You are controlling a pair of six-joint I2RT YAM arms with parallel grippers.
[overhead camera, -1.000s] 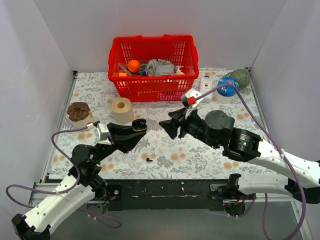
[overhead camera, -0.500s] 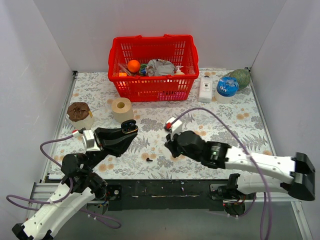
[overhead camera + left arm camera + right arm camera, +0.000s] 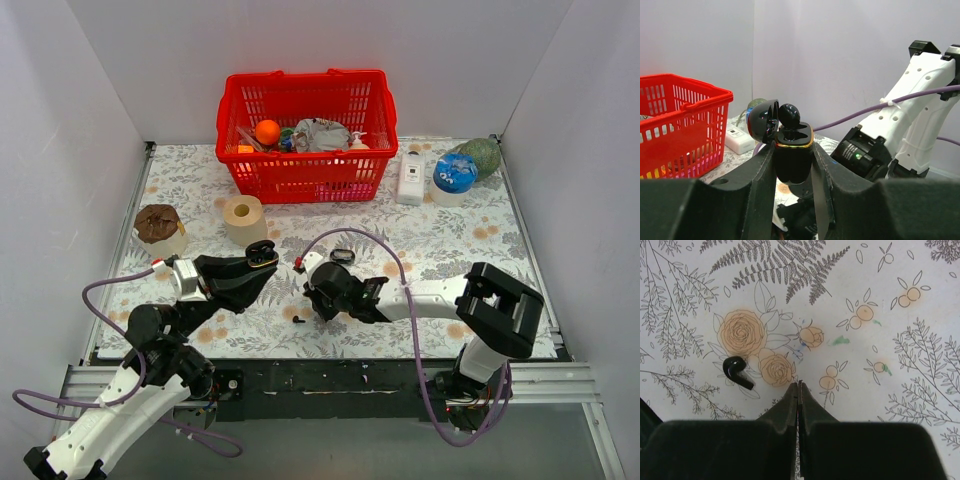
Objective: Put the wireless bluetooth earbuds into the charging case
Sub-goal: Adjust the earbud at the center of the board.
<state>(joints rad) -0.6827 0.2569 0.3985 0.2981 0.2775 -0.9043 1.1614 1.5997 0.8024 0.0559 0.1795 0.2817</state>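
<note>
My left gripper (image 3: 793, 150) is shut on the charging case (image 3: 794, 160), a glossy black oval with a gold rim, held upright above the cloth with its lid (image 3: 763, 120) flipped open. One black earbud (image 3: 789, 114) sits in the case's top. In the top view the case (image 3: 262, 254) is left of centre. The other earbud (image 3: 737, 372) lies loose on the flowered cloth, just left of and beyond my right gripper (image 3: 799, 384), which is shut with nothing between its fingers. From above, this earbud (image 3: 298, 320) lies near the table's front edge, beside the right gripper (image 3: 316, 303).
A red basket (image 3: 305, 175) with mixed items stands at the back centre. A tan tape roll (image 3: 243, 218) and a brown-topped cup (image 3: 158, 225) are at the left. A white box (image 3: 410, 178), a blue-lidded tub (image 3: 454, 175) and a green object (image 3: 482, 155) stand back right.
The right arm swung down and left to the cloth near the loose earbud, and its jaws went from open to shut. The left gripper with the case shifted slightly.
</note>
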